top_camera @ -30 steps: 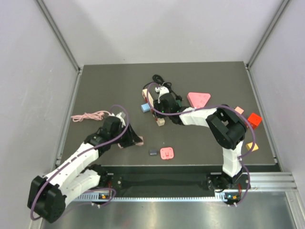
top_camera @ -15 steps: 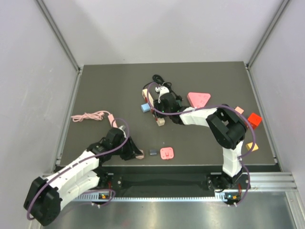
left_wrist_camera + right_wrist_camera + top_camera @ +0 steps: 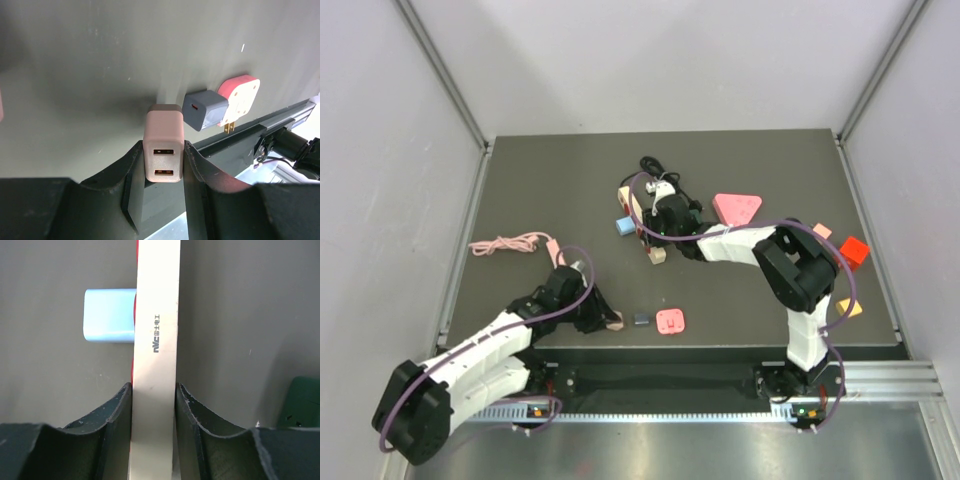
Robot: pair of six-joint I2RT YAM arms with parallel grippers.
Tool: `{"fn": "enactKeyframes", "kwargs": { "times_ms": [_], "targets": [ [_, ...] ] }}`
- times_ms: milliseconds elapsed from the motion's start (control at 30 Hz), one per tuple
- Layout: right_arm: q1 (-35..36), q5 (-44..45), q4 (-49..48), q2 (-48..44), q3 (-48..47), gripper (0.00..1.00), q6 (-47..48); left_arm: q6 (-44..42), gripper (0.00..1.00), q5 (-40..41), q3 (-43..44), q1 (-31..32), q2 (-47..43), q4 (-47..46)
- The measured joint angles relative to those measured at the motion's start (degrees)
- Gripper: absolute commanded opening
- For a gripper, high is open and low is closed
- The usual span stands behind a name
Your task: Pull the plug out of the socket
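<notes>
Fingers of left gripper (image 3: 162, 150) clamped on pink charger (image 3: 162, 135) at near edge of table (image 3: 770, 160), twin ports legible only from left wrist; grey adapter (image 3: 204, 109) at 2 o'clock. Farther back, right gripper (image 3: 153, 390) pinched tight on beige power strip (image 3: 156, 340), blue plug (image 3: 110, 315) at 10 o'clock, strip's lettering unreadable from above.

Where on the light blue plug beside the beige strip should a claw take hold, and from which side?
Take the light blue plug by its two flat parallel sides, coming from its free end, the one away from the beige strip. It juts sideways from the strip, which the right claw clamps, so that end is open and a straight pull outward probably frees it.
</notes>
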State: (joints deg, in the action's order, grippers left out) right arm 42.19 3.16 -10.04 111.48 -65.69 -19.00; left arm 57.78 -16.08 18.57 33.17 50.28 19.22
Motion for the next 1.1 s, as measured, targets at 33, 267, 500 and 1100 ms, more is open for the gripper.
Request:
{"fn": "enactKeyframes", "kwargs": {
  "times_ms": [33, 267, 500, 1100],
  "targets": [
    [0.0, 0.0, 0.0, 0.0, 0.0, 0.00, 0.0, 0.0, 0.18, 0.0, 0.0, 0.0, 0.1, -0.2],
    [0.0, -0.2, 0.0, 0.0, 0.0, 0.00, 0.0, -0.5, 0.56, 1.2, 0.1, 0.0, -0.5, 0.9],
    [0.0, -0.3, 0.0, 0.0, 0.0, 0.00, 0.0, -2.2, 0.66, 6.4, 4.2, 0.1, -3.8, 9.0],
    [0.0, -0.9, 0.0, 0.1, -0.1, 0.00, 0.4, -7.3, 0.65, 13.0, 14.9, 0.2, 6.2, 6.4]
  ]
}}
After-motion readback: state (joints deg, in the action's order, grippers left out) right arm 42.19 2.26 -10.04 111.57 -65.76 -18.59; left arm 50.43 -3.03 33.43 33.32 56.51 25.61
